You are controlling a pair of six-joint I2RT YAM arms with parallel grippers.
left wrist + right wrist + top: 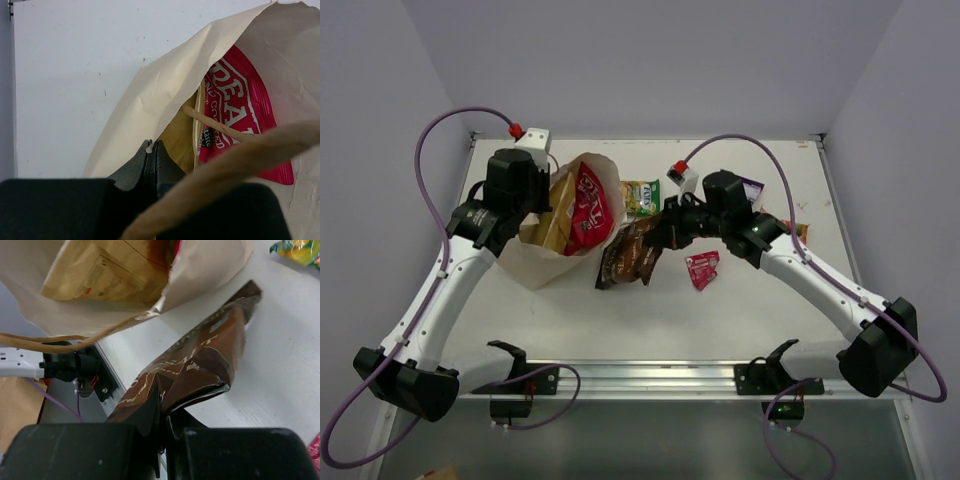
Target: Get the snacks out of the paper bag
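Observation:
The cream paper bag [535,262] leans on the table's left side, its mouth open towards the back right. Inside it show a red-pink bag [588,205] and a tan-yellow bag [550,225]. My left gripper [538,207] is shut on the paper bag's rim [165,95], with its jaws [151,148] pinching the paper. The red-pink bag [240,105] and a string handle [235,160] show in the left wrist view. My right gripper [665,232] is shut on the dark brown chip bag [628,255], just right of the paper bag. In the right wrist view the gripper [165,400] pinches a fold of the chip bag [200,360].
A green packet [641,197] lies behind the chip bag. A small pink packet [702,268] lies in front of my right arm. A purple packet [752,188] and an orange one [798,230] peek out behind that arm. The table's front rail [650,375] is near.

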